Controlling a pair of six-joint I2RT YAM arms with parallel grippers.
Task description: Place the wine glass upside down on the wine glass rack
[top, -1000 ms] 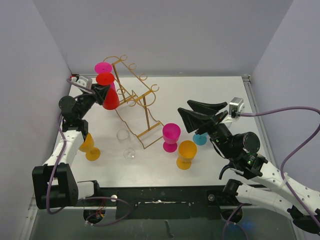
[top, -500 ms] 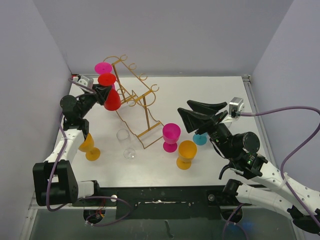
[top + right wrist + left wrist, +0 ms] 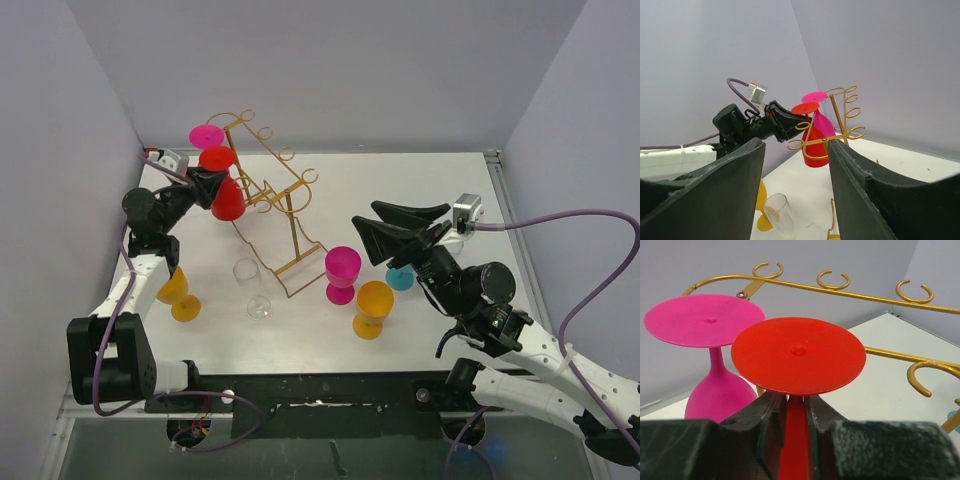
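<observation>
Stem of the inverted red wine glass sits clamped in the left gripper, beside the wine glass rack; the right gripper gapes.

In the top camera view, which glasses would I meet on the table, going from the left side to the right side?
yellow-orange glass → clear glass → magenta glass → orange glass → blue glass, partly hidden by the right arm
</observation>
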